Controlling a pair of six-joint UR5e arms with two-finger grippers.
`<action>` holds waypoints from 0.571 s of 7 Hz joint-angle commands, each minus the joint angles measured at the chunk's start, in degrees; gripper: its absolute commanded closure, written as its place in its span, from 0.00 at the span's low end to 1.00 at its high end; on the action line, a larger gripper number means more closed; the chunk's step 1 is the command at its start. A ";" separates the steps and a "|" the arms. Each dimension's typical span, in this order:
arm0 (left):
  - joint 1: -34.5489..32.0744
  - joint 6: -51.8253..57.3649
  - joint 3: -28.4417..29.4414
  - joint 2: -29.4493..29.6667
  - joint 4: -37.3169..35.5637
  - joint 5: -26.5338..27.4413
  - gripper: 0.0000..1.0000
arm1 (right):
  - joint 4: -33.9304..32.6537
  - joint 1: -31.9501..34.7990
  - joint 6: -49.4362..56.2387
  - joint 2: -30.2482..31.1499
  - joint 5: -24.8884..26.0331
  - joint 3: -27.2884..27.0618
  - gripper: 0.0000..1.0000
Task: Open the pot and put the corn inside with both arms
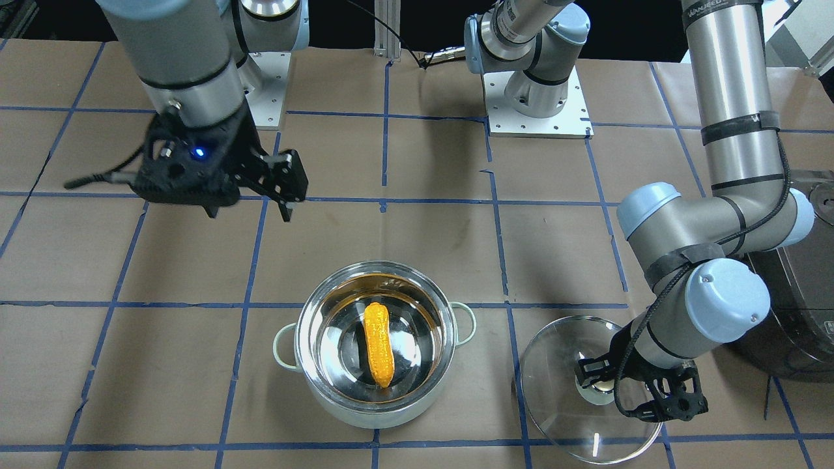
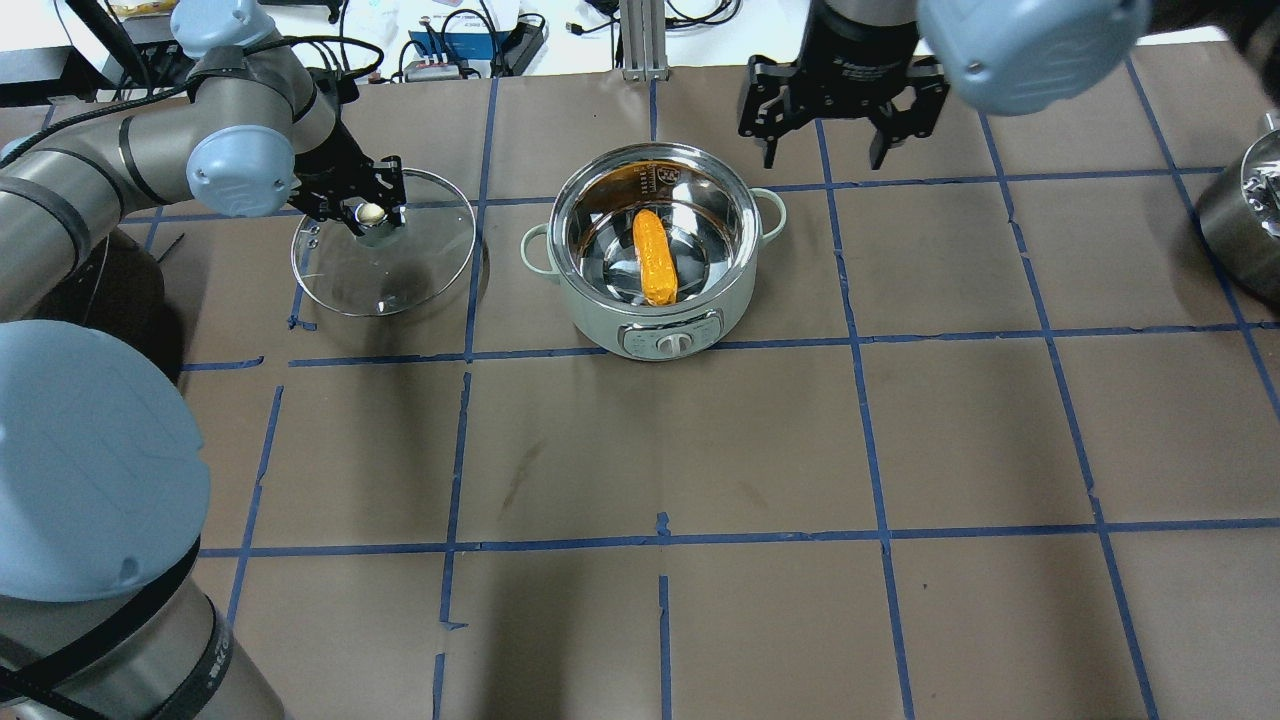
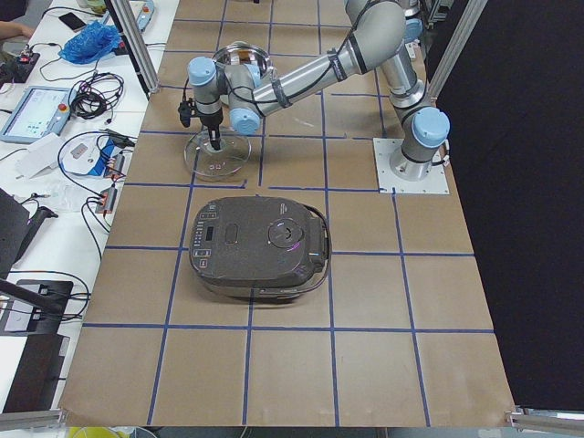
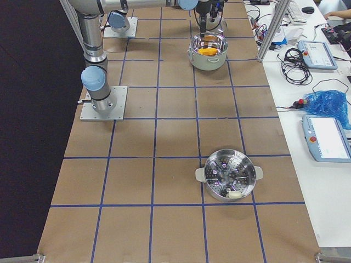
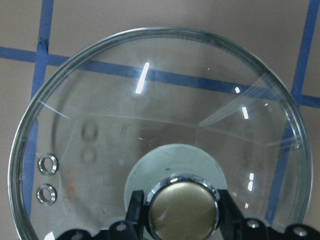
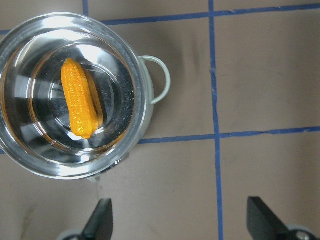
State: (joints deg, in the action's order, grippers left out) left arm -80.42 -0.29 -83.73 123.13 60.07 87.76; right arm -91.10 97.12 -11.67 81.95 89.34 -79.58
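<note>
The mint-green steel pot (image 2: 600, 320) stands open mid-table, and it also shows in the front view (image 1: 378, 413). The yellow-orange corn (image 2: 654, 258) lies flat inside it, seen too in the front view (image 1: 378, 352) and the right wrist view (image 6: 79, 105). The glass lid (image 2: 420, 270) rests on the table to the pot's left. My left gripper (image 2: 372, 213) is opening around the lid's knob (image 5: 182, 210), with a finger on each side. My right gripper (image 2: 825, 155) is open and empty, raised beside the pot's right handle.
A dark grey rice cooker (image 3: 260, 246) sits on my left behind the lid, also at the front view's right edge (image 1: 795, 312). A steel steamer basket (image 4: 229, 175) stands far to my right. Both arm bases (image 1: 537, 98) are bolted along the robot's side of the table.
</note>
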 commanded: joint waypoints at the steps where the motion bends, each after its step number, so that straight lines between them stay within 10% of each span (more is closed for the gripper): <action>1: 0.08 0.11 0.41 -1.39 -0.48 0.04 0.00 | 7.94 -2.46 0.68 5.14 0.22 -2.31 0.18; 4: -1.92 -0.94 -0.37 -9.10 3.36 0.13 0.00 | 4.46 -2.54 0.77 7.25 -0.13 -5.58 0.17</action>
State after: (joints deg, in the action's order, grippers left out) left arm -81.19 -0.82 -83.56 117.78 61.03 87.76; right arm -84.76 94.66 -10.98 88.78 89.28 -84.24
